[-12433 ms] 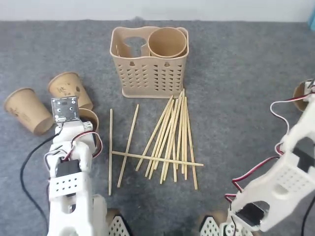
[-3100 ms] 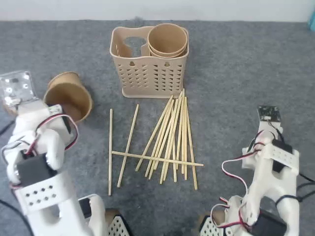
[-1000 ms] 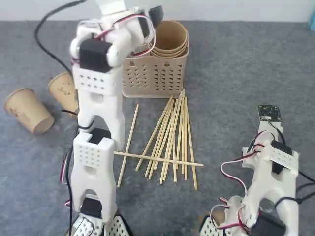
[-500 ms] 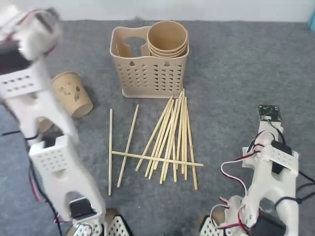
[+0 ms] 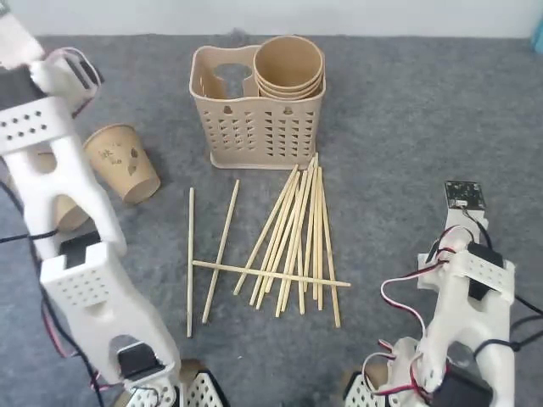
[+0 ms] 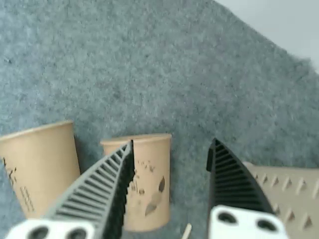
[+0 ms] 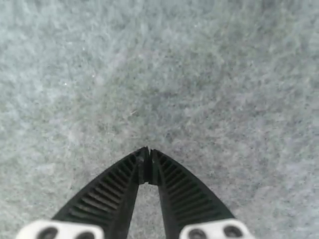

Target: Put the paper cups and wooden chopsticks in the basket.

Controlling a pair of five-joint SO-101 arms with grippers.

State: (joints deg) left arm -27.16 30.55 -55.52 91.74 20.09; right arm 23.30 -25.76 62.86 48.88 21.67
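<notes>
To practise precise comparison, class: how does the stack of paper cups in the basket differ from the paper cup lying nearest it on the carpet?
The stack of paper cups stands upright, mouths up; the lone paper cup lies on its side. The stack is several nested cups; the lone cup is single. The stack sits inside the basket; the lone cup rests on the grey carpet. Both are tan paper.

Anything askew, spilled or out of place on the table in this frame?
Two paper cups lie tipped on their sides left of the basket. The chopsticks are strewn loose in front of it, with one chopstick lying crosswise to the rest. Nothing looks damaged.
</notes>
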